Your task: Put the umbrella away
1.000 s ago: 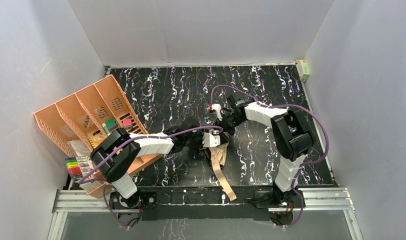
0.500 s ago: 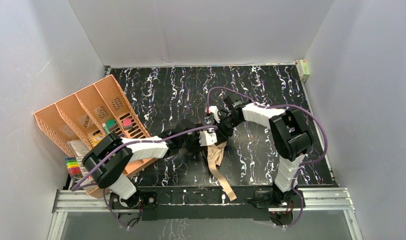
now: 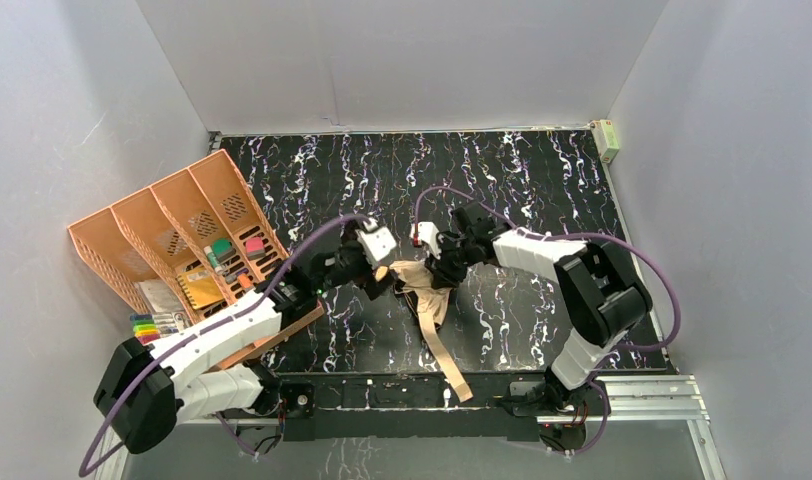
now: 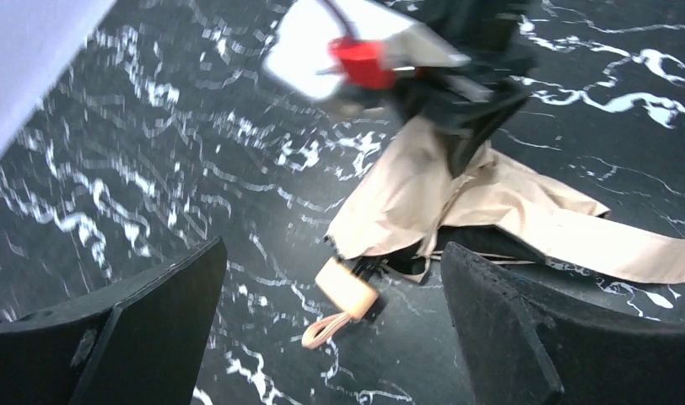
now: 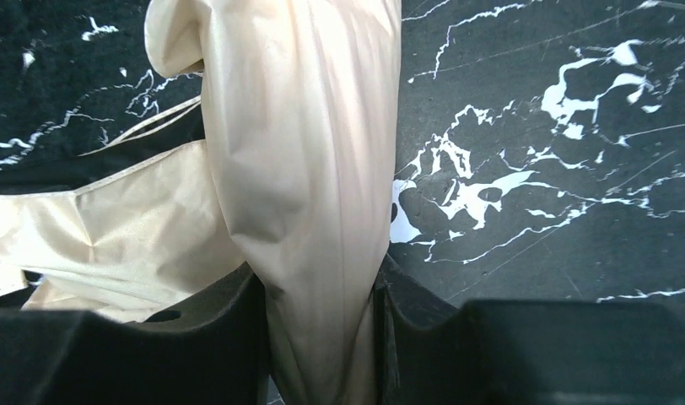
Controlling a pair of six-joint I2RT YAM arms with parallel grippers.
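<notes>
The umbrella [image 3: 422, 292] lies folded and crumpled at the middle of the black marbled table, its tan canopy [image 4: 432, 190] bunched and a long tan strap [image 3: 448, 362] trailing toward the near edge. Its small tan handle [image 4: 346, 287] with a loop rests on the table. My left gripper [image 4: 339, 337] hovers open well above that handle, fingers wide on either side and touching nothing. My right gripper [image 5: 320, 337] is shut on a thick fold of the canopy [image 5: 310, 169]. In the top view the left gripper [image 3: 384, 280] is left of the umbrella and the right gripper [image 3: 435, 270] on its far end.
An orange plastic desk organizer [image 3: 132, 232] lies tilted at the left edge, holding small items. A pack of coloured markers [image 3: 148, 331] sits beside it. A small green and white box [image 3: 607, 140] stands at the back right corner. White walls close in three sides.
My left gripper opened, let go of the umbrella and rose. My right gripper came down onto the canopy and shut on it.
</notes>
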